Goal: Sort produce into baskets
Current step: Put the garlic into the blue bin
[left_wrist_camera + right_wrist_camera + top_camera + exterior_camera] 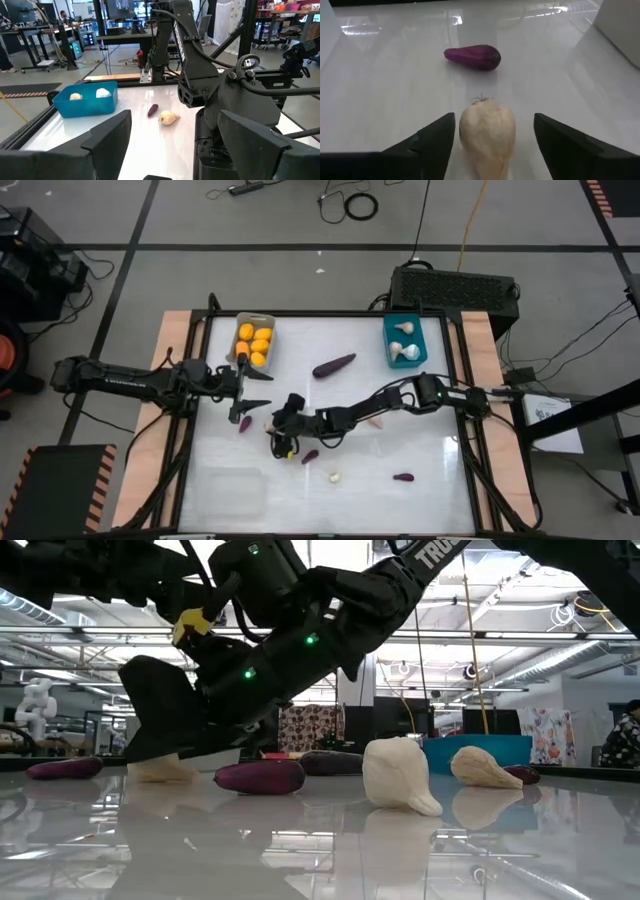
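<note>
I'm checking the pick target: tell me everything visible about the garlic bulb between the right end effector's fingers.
The garlic bulb is pale beige, smooth and plastic-looking, with a small dark tuft at one end. It lies on its side on the glossy white table, between the open right end effector fingers, not visibly gripped. A purple eggplant lies beyond, apart.

Grey concrete floor (250,250) crossed by dark tape lines, black cables (350,202) strewn across. Beyond, open workshop with ceiling strip lights (530,665) and metal shelving racks (280,20).
</note>
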`<state>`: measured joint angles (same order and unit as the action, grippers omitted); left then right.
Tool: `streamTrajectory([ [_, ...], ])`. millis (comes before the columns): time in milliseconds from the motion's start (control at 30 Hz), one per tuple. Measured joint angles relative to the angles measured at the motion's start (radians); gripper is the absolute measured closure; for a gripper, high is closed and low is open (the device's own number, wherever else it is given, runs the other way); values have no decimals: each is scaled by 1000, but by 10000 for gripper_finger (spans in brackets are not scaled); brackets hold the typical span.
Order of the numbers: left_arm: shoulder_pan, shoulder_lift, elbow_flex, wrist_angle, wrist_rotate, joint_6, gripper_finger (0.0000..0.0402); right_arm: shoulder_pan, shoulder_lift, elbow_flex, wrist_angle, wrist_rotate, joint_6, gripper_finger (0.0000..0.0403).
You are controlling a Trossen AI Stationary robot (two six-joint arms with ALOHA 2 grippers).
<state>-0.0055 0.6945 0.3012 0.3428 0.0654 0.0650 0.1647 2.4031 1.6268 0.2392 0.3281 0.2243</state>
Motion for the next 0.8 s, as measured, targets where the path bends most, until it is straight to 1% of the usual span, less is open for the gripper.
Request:
streamTrajectory([
  [133,0,0,0,-1,-1,0,97,1,-1,0,-18,-1,27,176],
  [367,0,0,0,-5,-1,-2,97,1,-20,0,-49,-1,70,269],
  [500,0,0,0,-13,-2,1,97,4,-76,0,-157,7,72,310],
  [567,0,0,0,-13,-2,1,97,5,-108,0,-239,9,77,318],
  [667,0,0,0,-14,-2,1,97,12,-161,0,-371,36,82,316],
  [800,0,0,0,-16,-2,1,97,26,-248,0,-569,150,100,307],
])
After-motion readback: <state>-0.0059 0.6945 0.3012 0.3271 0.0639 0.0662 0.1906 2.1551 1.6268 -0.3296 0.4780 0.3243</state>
